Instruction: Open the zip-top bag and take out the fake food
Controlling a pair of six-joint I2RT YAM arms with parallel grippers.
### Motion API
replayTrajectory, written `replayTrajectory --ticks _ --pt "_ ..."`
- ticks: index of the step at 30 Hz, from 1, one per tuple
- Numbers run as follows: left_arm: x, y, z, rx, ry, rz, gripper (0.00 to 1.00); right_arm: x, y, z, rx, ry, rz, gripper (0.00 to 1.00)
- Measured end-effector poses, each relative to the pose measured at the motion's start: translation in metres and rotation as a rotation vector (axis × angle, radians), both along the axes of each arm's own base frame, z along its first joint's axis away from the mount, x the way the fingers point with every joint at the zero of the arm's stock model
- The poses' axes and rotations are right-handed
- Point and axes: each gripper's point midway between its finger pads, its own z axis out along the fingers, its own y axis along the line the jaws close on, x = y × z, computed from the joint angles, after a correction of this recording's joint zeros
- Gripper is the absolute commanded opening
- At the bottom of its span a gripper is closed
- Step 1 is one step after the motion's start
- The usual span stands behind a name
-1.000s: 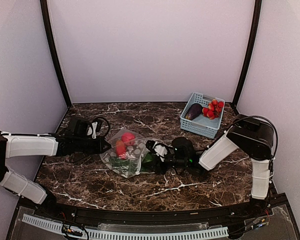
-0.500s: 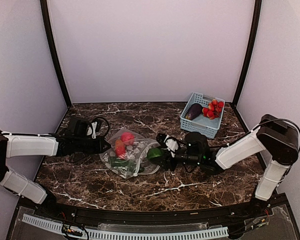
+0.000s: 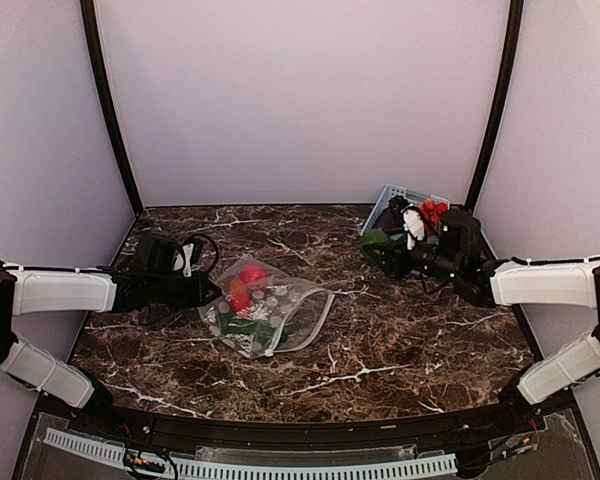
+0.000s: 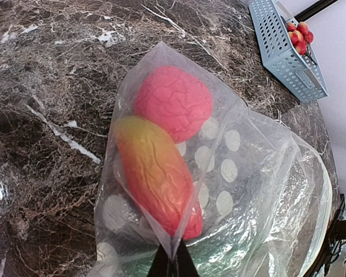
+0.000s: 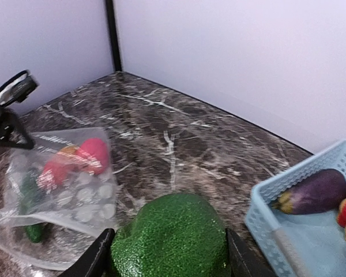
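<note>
The clear zip-top bag (image 3: 265, 315) lies flat on the marble table, its dotted face up. My left gripper (image 3: 212, 291) is shut on its left edge, pinching a fold of plastic (image 4: 173, 266). Fake food is still inside: a pink round piece (image 4: 173, 101), a red-orange long piece (image 4: 155, 173) and a dark green piece (image 5: 32, 231). My right gripper (image 3: 380, 246) holds a bumpy green piece (image 5: 173, 236) between its fingers, raised above the table just left of the basket.
A light-blue slotted basket (image 5: 265, 219) stands at the back right and holds a purple eggplant (image 5: 317, 190) and a cluster of red balls (image 3: 432, 210). Purple walls close in the table on three sides.
My right arm has pulled the green piece away from the bag's mouth and carried it up and back right to the basket. The left arm and bag have stayed put.
</note>
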Motion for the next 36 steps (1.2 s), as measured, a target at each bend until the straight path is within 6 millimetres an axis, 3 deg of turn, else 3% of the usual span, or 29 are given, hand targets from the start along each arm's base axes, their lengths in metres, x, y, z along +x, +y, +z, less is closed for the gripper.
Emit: replayTrajectory --ticks 4,8,12,15,19,23,27,30,36 --pt "0.000 -0.001 0.000 -0.003 0.001 -0.003 0.01 0.051 -0.044 0.013 0.011 0.037 -0.161 0.46" --pt "-0.001 -0.001 0.000 -0.007 0.004 -0.005 0.01 0.096 -0.071 0.020 0.014 0.060 -0.268 0.46" --pt "-0.001 -0.001 0.000 -0.008 0.004 -0.006 0.01 0.128 -0.092 0.012 0.002 0.100 -0.338 0.47" --pt "-0.001 -0.002 0.000 -0.010 0.005 -0.005 0.01 0.146 -0.112 -0.007 -0.012 0.150 -0.392 0.49" --pt "0.001 -0.002 0.001 -0.016 0.002 -0.002 0.01 0.158 -0.132 -0.044 -0.038 0.238 -0.440 0.52" --pt "0.001 -0.003 0.001 -0.018 0.000 -0.003 0.01 0.167 -0.137 -0.069 -0.059 0.296 -0.453 0.59" --pt "0.002 -0.003 0.000 -0.018 0.001 -0.003 0.01 0.177 -0.138 -0.077 -0.058 0.316 -0.459 0.75" --pt "0.002 -0.003 0.000 -0.018 0.001 -0.003 0.01 0.179 -0.138 -0.079 -0.061 0.323 -0.459 0.82" --pt "0.002 -0.003 0.000 -0.020 0.002 -0.002 0.01 0.179 -0.133 -0.075 -0.050 0.327 -0.436 0.82"
